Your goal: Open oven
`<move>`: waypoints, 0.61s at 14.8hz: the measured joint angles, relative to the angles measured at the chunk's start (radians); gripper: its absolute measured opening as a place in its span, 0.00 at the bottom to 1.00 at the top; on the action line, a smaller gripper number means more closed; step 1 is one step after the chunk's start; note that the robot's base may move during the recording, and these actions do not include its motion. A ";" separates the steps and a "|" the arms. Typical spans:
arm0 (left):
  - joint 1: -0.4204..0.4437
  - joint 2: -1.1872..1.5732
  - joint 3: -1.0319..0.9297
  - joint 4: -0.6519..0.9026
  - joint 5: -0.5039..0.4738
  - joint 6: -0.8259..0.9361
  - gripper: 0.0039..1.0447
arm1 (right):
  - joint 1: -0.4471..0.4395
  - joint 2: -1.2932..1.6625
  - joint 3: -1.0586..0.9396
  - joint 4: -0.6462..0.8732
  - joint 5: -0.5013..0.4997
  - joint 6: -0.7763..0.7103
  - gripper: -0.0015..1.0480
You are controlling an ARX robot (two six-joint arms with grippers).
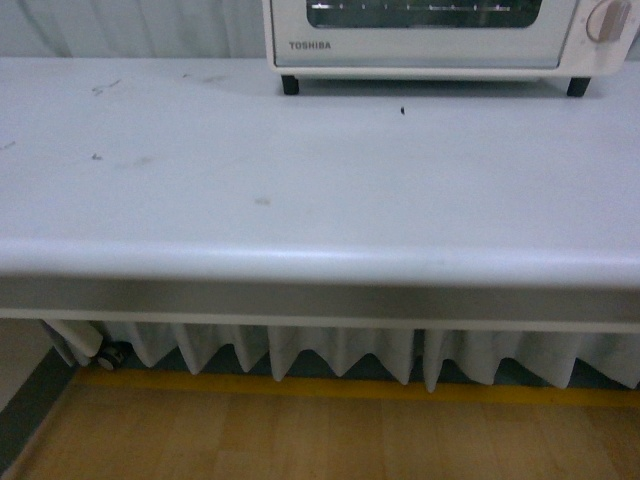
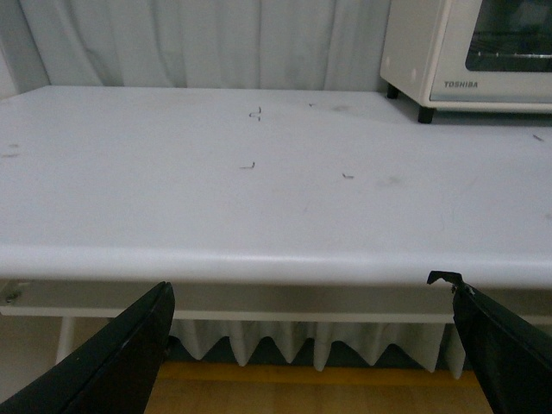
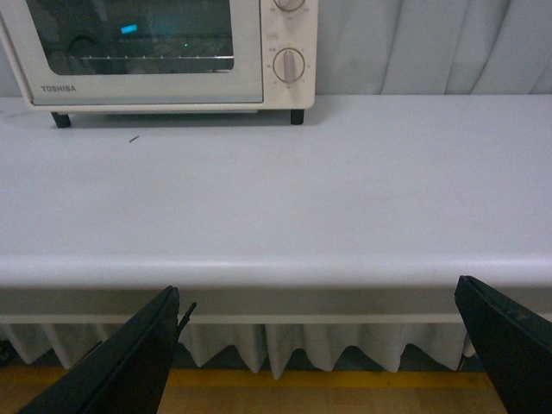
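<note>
The cream toaster oven (image 1: 430,45) stands at the far right of the white table, its glass door shut. A pinkish knob (image 1: 605,20) shows at its right side. The handle is out of view. The oven also shows in the left wrist view (image 2: 470,52) and in the right wrist view (image 3: 164,52), with a wire rack behind the glass and two knobs (image 3: 289,65). My left gripper (image 2: 310,297) is open and empty, below the table's front edge. My right gripper (image 3: 319,302) is open and empty, also below the front edge. Neither arm shows in the front view.
The white table (image 1: 300,180) has a rounded front edge (image 1: 320,265). A white pleated curtain hangs under it (image 1: 330,355) and behind it (image 2: 216,43). A yellow floor line (image 1: 350,388) runs along the wooden floor. A caster (image 1: 110,352) sits at the lower left.
</note>
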 joint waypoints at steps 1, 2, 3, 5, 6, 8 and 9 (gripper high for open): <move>0.000 0.000 0.000 0.000 0.000 0.000 0.94 | 0.000 0.000 0.000 0.000 0.000 0.000 0.93; 0.000 0.000 0.000 0.000 0.000 -0.001 0.94 | 0.000 0.000 0.000 0.000 0.001 0.000 0.93; 0.000 0.000 0.000 -0.001 0.000 0.000 0.94 | 0.000 0.000 0.000 0.001 0.000 0.000 0.93; 0.000 0.000 0.000 0.000 0.001 0.000 0.94 | 0.000 0.000 0.000 0.000 0.001 0.000 0.93; 0.000 0.000 0.000 0.000 0.000 0.000 0.94 | 0.000 0.000 0.000 0.001 0.000 0.000 0.93; 0.000 0.000 0.000 0.000 0.001 0.000 0.94 | 0.000 0.000 0.000 0.000 0.001 0.000 0.93; 0.000 0.000 0.000 0.002 -0.001 0.000 0.94 | 0.000 0.000 0.000 0.002 0.000 0.000 0.93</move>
